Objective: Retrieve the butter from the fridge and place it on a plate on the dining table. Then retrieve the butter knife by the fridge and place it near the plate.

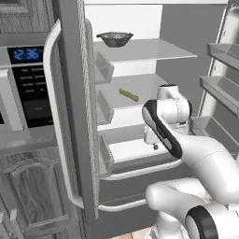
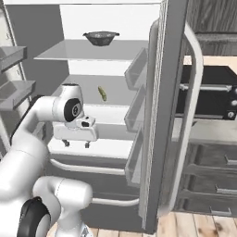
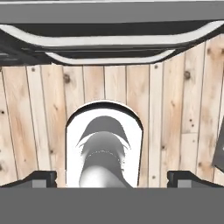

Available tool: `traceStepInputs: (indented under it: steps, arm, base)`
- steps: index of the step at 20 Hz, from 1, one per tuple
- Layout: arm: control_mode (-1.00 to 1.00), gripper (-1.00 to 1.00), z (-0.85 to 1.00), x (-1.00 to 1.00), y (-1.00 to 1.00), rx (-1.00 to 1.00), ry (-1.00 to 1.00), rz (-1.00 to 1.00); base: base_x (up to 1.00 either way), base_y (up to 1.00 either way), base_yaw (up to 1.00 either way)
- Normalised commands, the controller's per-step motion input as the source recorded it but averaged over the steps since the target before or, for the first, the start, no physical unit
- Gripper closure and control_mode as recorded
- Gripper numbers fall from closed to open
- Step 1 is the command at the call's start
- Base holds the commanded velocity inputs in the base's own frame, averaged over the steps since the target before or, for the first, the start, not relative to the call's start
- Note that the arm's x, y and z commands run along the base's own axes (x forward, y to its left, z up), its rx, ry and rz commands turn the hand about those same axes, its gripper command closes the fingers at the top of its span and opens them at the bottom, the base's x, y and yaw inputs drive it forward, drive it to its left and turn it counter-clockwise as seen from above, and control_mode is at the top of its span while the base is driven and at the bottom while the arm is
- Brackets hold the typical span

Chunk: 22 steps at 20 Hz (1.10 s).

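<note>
With both fridge [image 2: 159, 115] doors open, the butter [image 1: 129, 94] lies on the middle shelf while the hand [image 2: 76, 144], released and pointing floorward below it, must next rise and reach in.

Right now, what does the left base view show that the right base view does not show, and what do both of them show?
Left base view alone: a microwave with a lit blue clock, left of the open fridge door. Right base view alone: a dark oven and drawers beyond the right door. Both: the open fridge, a dark bowl on its upper shelf, and the butter on the shelf below, untouched.
</note>
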Motion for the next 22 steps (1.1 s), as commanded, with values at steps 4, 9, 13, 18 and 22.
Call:
traceStepInputs:
  steps: [4,9,13,18,22]
  arm:
    - [1.00,-1.00,0.00,0.00,0.00,0.00,0.00,0.00]
    - [1.00,-1.00,0.00,0.00,0.00,0.00,0.00,0.00]
    - [1.00,-1.00,0.00,0.00,0.00,0.00,0.00,0.00]
    - [1.00,-1.00,0.00,0.00,0.00,0.00,0.00,0.00]
    - [-1.00,-1.00,0.00,0.01,-0.01,0.00,0.00,0.00]
  base:
    - [0.91,0.00,0.00]
    - [0.61,-0.12,0.05]
    - [0.39,-0.17,0.06]
    - [0.23,-0.17,0.05]
    - [0.08,-0.07,0.02]
